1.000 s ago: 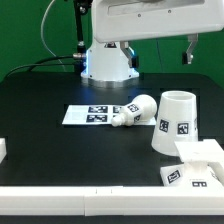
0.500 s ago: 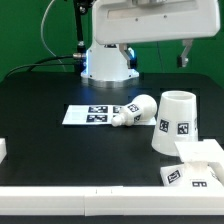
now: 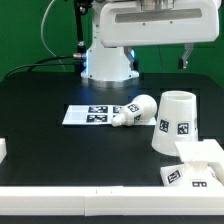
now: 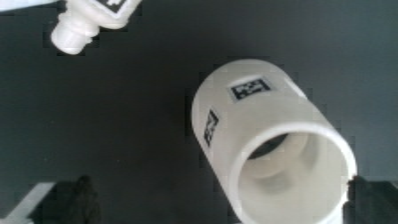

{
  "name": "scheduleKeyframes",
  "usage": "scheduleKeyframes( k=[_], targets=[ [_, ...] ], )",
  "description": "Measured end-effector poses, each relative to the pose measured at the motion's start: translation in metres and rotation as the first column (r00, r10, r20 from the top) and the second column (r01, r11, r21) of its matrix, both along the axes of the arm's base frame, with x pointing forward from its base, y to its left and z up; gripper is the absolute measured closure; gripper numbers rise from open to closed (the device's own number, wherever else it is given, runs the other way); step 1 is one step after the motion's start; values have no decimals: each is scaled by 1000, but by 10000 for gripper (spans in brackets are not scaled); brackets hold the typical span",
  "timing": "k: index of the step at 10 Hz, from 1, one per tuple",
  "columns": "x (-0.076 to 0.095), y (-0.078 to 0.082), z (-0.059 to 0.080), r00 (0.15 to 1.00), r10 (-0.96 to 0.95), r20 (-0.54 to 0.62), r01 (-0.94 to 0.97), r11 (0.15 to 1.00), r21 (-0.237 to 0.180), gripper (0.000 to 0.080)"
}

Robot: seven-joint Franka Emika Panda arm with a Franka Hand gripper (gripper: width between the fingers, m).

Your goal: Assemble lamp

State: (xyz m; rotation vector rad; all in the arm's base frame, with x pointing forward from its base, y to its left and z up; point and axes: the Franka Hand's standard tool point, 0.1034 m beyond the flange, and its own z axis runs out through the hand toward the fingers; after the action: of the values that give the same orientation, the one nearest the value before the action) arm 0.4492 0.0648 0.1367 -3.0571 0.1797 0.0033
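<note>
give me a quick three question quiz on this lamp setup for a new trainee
1. True or false: the bulb stands upright on the table.
2. Which lamp part lies nearest the marker board? A) shade B) bulb C) base
3. Short answer: what is the gripper holding?

Key: 1 false, the bulb lies on its side; 2 B; 3 nothing, it is open and empty.
</note>
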Motion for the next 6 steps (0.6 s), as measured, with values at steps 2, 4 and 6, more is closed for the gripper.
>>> scheduleKeyframes(
  k=[2,4,6],
  targets=[
    [-1,0,-1,999,-40,-5,40,999,0,100],
    [-15,-3,-11,990,-138,-41,139,990,4,100],
    [-8,-2,-5,941,-336,-49,337,941,21,100]
  ],
)
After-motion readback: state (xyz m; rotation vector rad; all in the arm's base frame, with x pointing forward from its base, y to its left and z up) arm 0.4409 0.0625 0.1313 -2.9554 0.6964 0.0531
